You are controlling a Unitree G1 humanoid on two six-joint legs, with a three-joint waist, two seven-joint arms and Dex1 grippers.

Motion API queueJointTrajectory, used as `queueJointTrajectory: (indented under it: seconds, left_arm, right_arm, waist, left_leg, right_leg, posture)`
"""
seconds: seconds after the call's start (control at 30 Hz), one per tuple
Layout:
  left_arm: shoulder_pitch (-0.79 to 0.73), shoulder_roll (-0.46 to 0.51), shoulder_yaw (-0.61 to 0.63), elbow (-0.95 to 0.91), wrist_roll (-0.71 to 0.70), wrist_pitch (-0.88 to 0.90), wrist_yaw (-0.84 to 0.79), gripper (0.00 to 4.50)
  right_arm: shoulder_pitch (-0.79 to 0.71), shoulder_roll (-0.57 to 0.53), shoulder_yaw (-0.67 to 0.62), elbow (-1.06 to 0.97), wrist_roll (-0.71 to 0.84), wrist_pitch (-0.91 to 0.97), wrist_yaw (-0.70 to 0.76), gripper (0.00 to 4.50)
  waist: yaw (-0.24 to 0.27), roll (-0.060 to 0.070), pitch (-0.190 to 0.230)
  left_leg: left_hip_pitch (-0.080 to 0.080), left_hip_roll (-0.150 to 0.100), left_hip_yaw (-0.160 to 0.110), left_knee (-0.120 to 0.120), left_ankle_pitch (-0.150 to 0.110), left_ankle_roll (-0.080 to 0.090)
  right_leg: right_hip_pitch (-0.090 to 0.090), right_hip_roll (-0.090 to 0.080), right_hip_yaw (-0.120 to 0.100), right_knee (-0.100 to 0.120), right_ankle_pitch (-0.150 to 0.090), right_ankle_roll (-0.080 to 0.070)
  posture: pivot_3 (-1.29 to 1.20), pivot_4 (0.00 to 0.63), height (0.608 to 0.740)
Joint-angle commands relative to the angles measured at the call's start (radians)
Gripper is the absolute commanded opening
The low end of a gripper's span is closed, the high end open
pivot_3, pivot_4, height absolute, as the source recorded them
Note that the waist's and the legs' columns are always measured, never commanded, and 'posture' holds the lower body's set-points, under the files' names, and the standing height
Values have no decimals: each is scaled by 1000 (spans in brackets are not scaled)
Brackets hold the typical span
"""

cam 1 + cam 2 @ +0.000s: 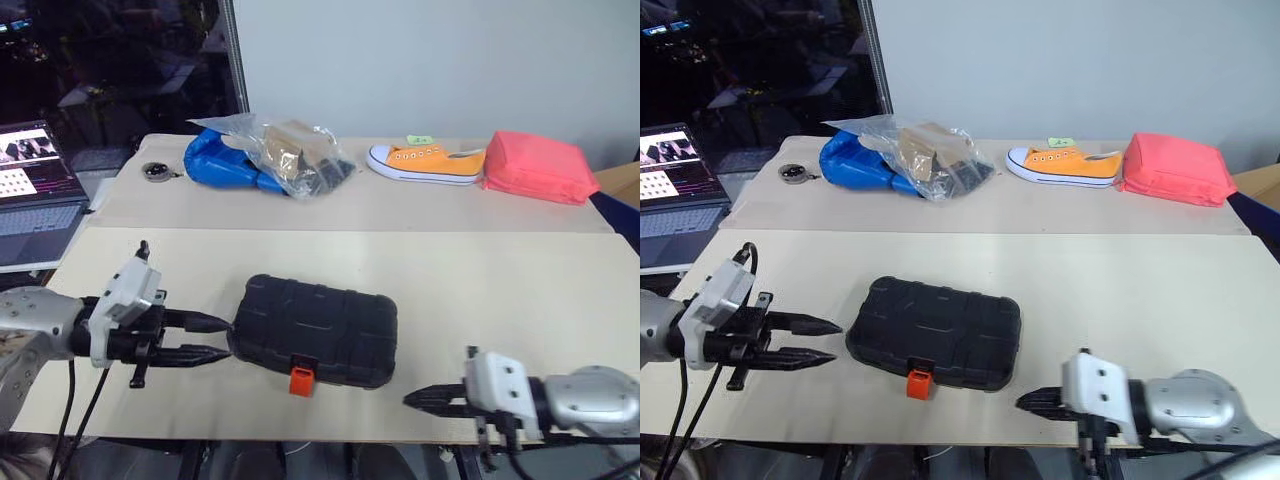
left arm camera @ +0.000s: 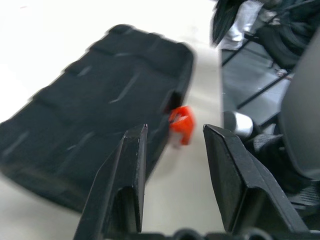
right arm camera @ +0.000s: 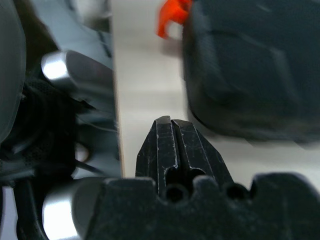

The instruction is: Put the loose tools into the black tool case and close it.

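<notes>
The black tool case [image 1: 315,330] lies closed and flat on the near table, its ribbed shell up and its orange latch [image 1: 302,380] on the front side. The loose tools are out of view. My left gripper [image 1: 226,337] is level at the case's left end, pointing at it with the fingers open and nothing between them. The left wrist view looks past the open fingers [image 2: 132,165] onto the case [image 2: 100,110]. My right gripper [image 1: 412,399] is shut and empty near the table's front edge, to the right of the latch and apart from the case [image 3: 250,65].
On the far table lie a blue boxing glove with a clear plastic bag on it, an orange sneaker [image 1: 428,162] and a pink pouch [image 1: 538,165]. A laptop [image 1: 35,190] stands at the left. The table's front edge [image 1: 350,438] runs just under my right gripper.
</notes>
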Motion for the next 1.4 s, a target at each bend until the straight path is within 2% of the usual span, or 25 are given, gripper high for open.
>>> queueJointTrajectory:
  seconds: [0.03, 0.17, 0.4, 0.5, 0.67, 0.77, 0.87, 0.9, 0.93, 0.97, 1.07, 1.17, 1.2, 1.4]
  left_arm:
    - [37, -2, 30, -81, -16, -10, 8, 1920]
    - [89, -12, 51, -135, -23, -7, 28, 1920]
    - [145, -45, 81, -203, -30, 12, 119, 1920]
    - [145, -67, 72, -227, -29, 14, 178, 1920]
    - [93, -95, 26, -241, -35, 34, 281, 1920]
    - [34, -118, -24, -245, -40, 58, 353, 1920]
    - [-24, -141, -83, -229, -6, 57, 404, 1920]
    - [-42, -152, -97, -217, 1, 55, 421, 1920]
    - [-60, -163, -111, -200, 8, 54, 438, 1920]
    - [-75, -171, -123, -185, 20, 53, 450, 1920]
    - [-98, -180, -156, -162, 34, 48, 446, 2638]
    - [-151, -221, -232, -110, 83, 32, 465, 3706]
    - [-159, -228, -257, -98, 106, 21, 461, 4071]
    - [-182, -262, -361, 37, 219, -29, 443, 4071]
  right_arm:
    - [-90, 28, 123, 6, -80, 70, -75, 66]
    - [-164, 81, 193, 79, -162, 117, -159, 66]
    - [-307, 267, 148, 197, -150, 255, -341, 66]
    - [-411, 357, 144, 259, -163, 320, -432, 66]
    - [-646, 513, 192, 484, -252, 360, -586, 66]
    - [-758, 563, 200, 617, -263, 329, -590, 66]
    - [-796, 494, 218, 651, -257, 305, -471, 66]
    - [-789, 459, 216, 640, -259, 290, -439, 605]
    - [-774, 430, 199, 617, -246, 294, -412, 681]
    - [-758, 406, 181, 591, -227, 302, -388, 1104]
    - [-702, 342, 144, 485, -135, 380, -300, 2107]
    - [-619, 331, 76, 312, 31, 507, -252, 3065]
    - [-605, 345, 66, 276, 62, 538, -266, 3166]
    - [-582, 458, 156, 201, 60, 610, -408, 3166]
  waist:
    - [2, 0, 0]
    - [5, -1, 0]
    - [-1, -2, 1]
    - [-3, -2, 1]
    - [-7, -1, 1]
    - [-8, -1, 1]
    - [-6, -1, 1]
    - [-4, -1, 1]
    - [3, 0, 1]
    - [8, 0, 1]
    - [11, 0, 1]
    - [9, 0, 1]
    - [6, 0, 1]
    - [-9, 0, 1]
  left_leg:
    - [-1, 0, 0, 0, 0, 0]
    - [-2, -1, 0, 0, 0, 0]
    - [-1, -1, 0, 0, 0, 0]
    - [0, 0, 0, -1, 0, 0]
    - [-1, 0, 0, -1, 0, 0]
    - [-3, -1, 0, -2, 0, 0]
    - [-9, -2, 0, -1, 0, 0]
    - [-11, -2, 0, -1, -1, 1]
    - [-13, -2, 0, -1, -2, 2]
    - [-16, -3, 0, -1, -3, 3]
    - [-19, -3, -1, -1, -5, 4]
    - [-19, -3, -2, -1, -6, 5]
    - [-19, -2, -2, -1, -6, 5]
    - [-13, -3, -2, 1, -4, 5]
  right_leg:
    - [-1, 0, 0, 0, 0, 0]
    - [-1, -1, 0, -1, -1, 0]
    - [-1, -1, 0, 0, -1, -1]
    - [-1, 0, 0, 1, 0, -2]
    - [-2, 1, 0, 1, 0, -3]
    - [-4, 2, 0, 1, 2, -6]
    - [-9, 1, 0, 1, 4, -9]
    - [-11, 1, 0, 0, 4, -8]
    - [-12, 1, 0, 0, 4, -8]
    - [-14, 0, 0, 0, 4, -7]
    - [-17, 0, -1, 0, 3, -7]
    - [-17, 1, -1, -1, 3, -7]
    - [-16, 1, -1, 0, 3, -7]
    - [-12, 3, 0, 1, 2, -5]
  posture:
    - [0, 150, 740]
    - [0, 150, 740]
    - [0, 150, 740]
    - [0, 150, 740]
    - [0, 150, 740]
    - [0, 150, 740]
    - [0, 150, 740]
    - [0, 150, 740]
    - [0, 150, 740]
    - [0, 150, 740]
    - [0, 150, 740]
    - [0, 150, 740]
    - [0, 150, 740]
    - [0, 150, 740]
